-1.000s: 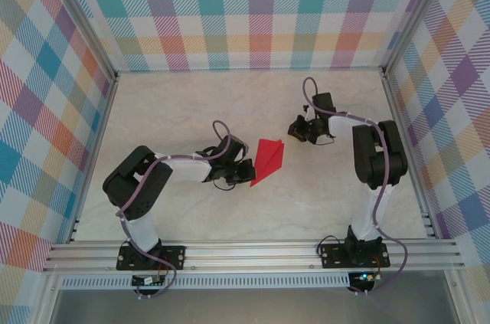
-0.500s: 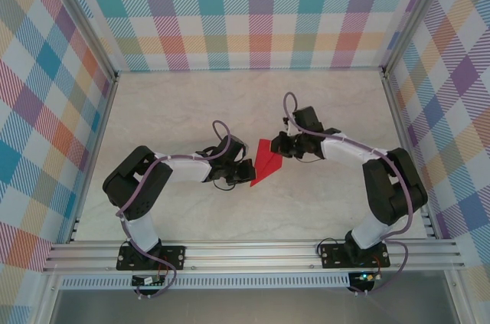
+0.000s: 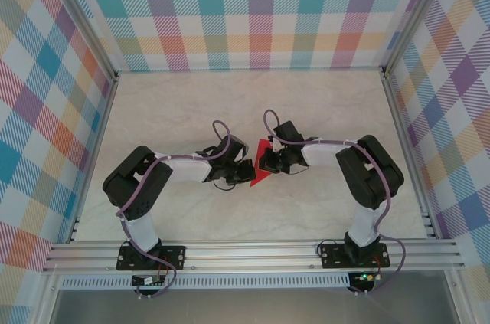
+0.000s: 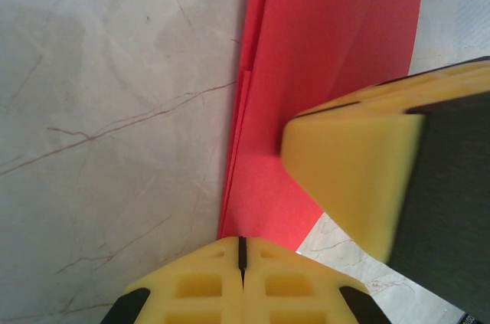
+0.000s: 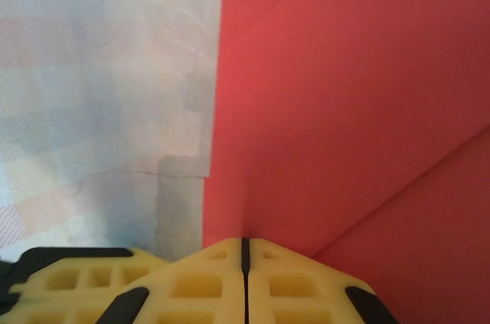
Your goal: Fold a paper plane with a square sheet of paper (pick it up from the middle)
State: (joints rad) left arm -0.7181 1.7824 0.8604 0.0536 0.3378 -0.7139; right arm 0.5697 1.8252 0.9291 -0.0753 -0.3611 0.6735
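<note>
**Near edge.** Aluminium rail [image 3: 253, 251] across the front, carrying both arm bases side by side.

**Mid-table, left.** Left gripper [image 3: 243, 171], reached in from the left. Jaws closed flush; in the left wrist view, yellow fingertips [image 4: 218, 259] pressed together with only a thin seam between them. Tips [image 4: 242, 251] sat at the near end of the paper plane [image 4: 329, 48]. Could not tell whether any paper was pinched.

**Mid-table, centre.** Paper plane [image 3: 257, 178]: bright red, folded, layered edges stacked along its left side in the left wrist view. Lay flat on the pale marbled table [image 3: 176, 109], between the two grippers and largely covered by them from above; a pointed red end showed toward the near side.

**Mid-table, right.** Right gripper [image 3: 265, 161], reached in from the right and set over the paper plane. Jaws closed to a hairline seam in the right wrist view [image 5: 243, 263]. Tips rested over the red sheet [image 5: 344, 109], a diagonal fold edge beyond them and bare table [image 5: 115, 48] to the left. One yellow finger [image 4: 344, 171] showed in the left wrist view, bearing on the red paper just beside the left gripper's tips. Grip on the paper not determinable.

**Far side.** Bare marbled tabletop, then plaid-patterned walls [image 3: 260, 10] on three sides.
</note>
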